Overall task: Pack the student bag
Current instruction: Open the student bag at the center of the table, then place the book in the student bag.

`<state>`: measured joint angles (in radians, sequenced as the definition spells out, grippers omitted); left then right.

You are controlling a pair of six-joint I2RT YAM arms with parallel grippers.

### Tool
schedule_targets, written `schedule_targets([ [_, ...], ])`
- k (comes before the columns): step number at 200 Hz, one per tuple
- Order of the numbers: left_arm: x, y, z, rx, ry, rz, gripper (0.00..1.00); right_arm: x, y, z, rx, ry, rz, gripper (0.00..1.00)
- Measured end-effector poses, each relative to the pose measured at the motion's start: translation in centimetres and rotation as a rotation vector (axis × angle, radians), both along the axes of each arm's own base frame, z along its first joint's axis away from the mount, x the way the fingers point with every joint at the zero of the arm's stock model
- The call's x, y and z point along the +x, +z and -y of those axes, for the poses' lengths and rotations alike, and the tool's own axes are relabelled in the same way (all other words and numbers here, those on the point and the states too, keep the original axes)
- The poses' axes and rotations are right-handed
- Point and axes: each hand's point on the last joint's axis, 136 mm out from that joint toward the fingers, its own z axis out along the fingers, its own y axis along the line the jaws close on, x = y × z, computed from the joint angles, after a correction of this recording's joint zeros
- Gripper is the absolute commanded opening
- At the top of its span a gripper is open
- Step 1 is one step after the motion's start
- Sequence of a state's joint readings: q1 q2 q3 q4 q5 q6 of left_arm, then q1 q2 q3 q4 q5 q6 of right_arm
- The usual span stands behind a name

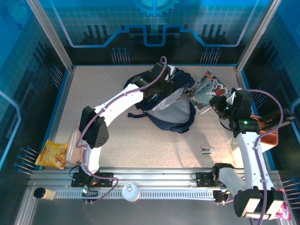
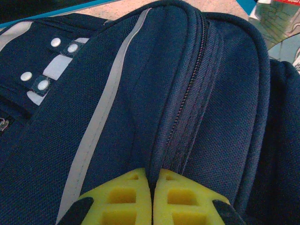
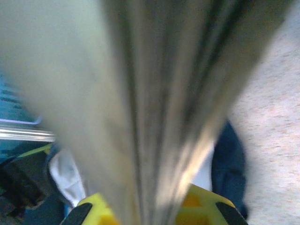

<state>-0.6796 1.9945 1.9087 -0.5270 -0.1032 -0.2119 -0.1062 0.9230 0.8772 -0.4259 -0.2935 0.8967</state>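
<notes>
The student bag (image 1: 168, 105), dark navy with thin white stripes, lies at the middle back of the table with its pale lining showing. My left gripper (image 1: 157, 88) reaches over its top edge. In the left wrist view my left gripper (image 2: 153, 180) is shut, its yellow fingers (image 2: 122, 197) pinching a fold of the bag's fabric (image 2: 159, 108) beside the zipper. To the bag's right, my right gripper (image 1: 220, 105) holds a colourful book (image 1: 206, 90) by its edge. The book's blurred pages (image 3: 140, 93) rise between the fingers of my right gripper (image 3: 150, 211), with the bag (image 3: 229, 159) behind.
A yellow snack packet (image 1: 52, 154) lies at the table's left front corner. A small dark object (image 1: 207, 150) sits near the front right, and an orange container (image 1: 268, 135) stands at the right edge. A white roll (image 1: 131, 191) rests on the front rail.
</notes>
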Motion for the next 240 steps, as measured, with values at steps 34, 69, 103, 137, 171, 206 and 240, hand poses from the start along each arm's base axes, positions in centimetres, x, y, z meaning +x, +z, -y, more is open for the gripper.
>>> schedule_targets([
  [34, -0.1, -0.1, 0.3, -0.015, -0.007, -0.013, 0.00, 0.4, -1.8, -1.6, 0.135, 0.035, -0.032, 0.00],
  [69, -0.3, -0.1, 0.5, -0.030, -0.010, -0.025, 0.00, 1.2, -3.6, -4.4, 0.228, 0.086, -0.082, 0.00],
  [103, -0.4, -0.1, 0.7, -0.038, -0.018, -0.031, 0.00, 2.3, -3.8, -7.5, 0.289, 0.154, -0.079, 0.00],
  [137, -0.6, -0.1, 0.8, -0.043, -0.027, -0.036, 0.00, 3.7, -4.9, -9.5, 0.347, 0.176, -0.085, 0.00],
  [171, -0.7, -0.1, 0.9, -0.049, -0.035, -0.040, 0.00, 4.7, -6.0, -10.8, 0.369, 0.194, -0.099, 0.00],
  [206, -0.7, -0.1, 1.0, -0.052, -0.039, -0.043, 0.00, 6.8, -8.0, -12.0, 0.377, 0.186, -0.103, 0.00],
  [240, -0.6, -0.2, 0.9, -0.072, -0.030, -0.052, 0.00, 8.5, -12.6, -13.0, 0.387, 0.158, -0.186, 0.00],
])
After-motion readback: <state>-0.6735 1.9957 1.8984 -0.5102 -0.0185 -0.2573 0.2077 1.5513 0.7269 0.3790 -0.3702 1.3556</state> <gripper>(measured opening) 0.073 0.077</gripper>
